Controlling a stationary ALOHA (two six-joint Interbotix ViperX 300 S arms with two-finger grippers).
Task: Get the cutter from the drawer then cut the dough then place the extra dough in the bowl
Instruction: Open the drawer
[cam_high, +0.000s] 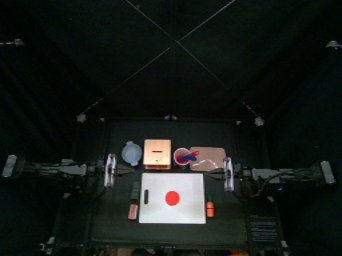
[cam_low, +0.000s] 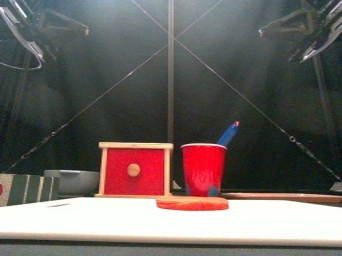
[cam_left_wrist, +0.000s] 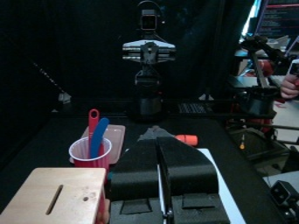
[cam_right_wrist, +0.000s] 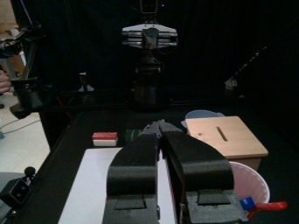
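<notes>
the red dough disc (cam_high: 171, 196) lies flat at the middle of the white cutting board (cam_high: 194, 216) on the black worktop (cam_high: 107, 228). just behind the board's back edge stands the wooden box (cam_high: 158, 155), its red drawer front (cam_low: 135, 170) flush and facing the board; no cutter shows. the blue-grey bowl (cam_high: 131, 153) sits behind the board's back left corner, the red cup (cam_high: 186, 157) with a blue knife (cam_low: 229, 133) behind its back edge, right of the box. a small pink toy (cam_high: 132, 210) lies just off the board's left edge, an orange one (cam_high: 209, 208) off its right. the left gripper (cam_left_wrist: 162, 147) hangs high off the board's back left corner, the right gripper (cam_right_wrist: 162, 128) off its back right corner; each has its jaws closed together, holding nothing.
</notes>
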